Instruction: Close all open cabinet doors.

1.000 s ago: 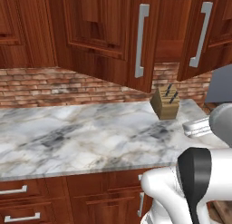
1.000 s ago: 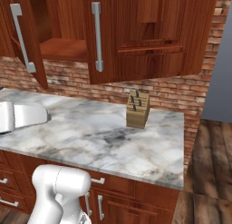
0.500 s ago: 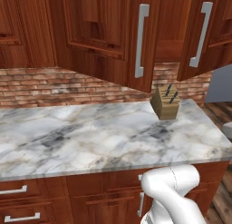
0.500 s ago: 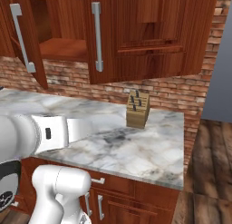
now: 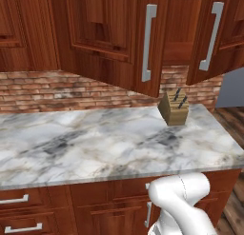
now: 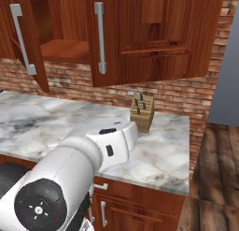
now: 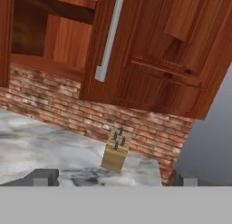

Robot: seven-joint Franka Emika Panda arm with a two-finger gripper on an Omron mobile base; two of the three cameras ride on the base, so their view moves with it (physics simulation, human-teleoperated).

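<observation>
While both cabinet doors (image 6: 112,38) hang ajar, the claw (image 7: 111,177), spread wide and empty, must approach and push one shut.

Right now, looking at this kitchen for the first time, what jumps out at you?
Two cabinet doors hang open above the marble counter, showing a bare wooden shelf between them. A wooden knife block stands alone near the counter's right end, against the brick backsplash.

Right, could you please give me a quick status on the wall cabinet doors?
Hand open, empty, facing the cabinets. Two reddish-brown wooden cabinet doors ajar, shelf showing between. Tan wooden knife block stands on the counter below, apart from both.
</observation>
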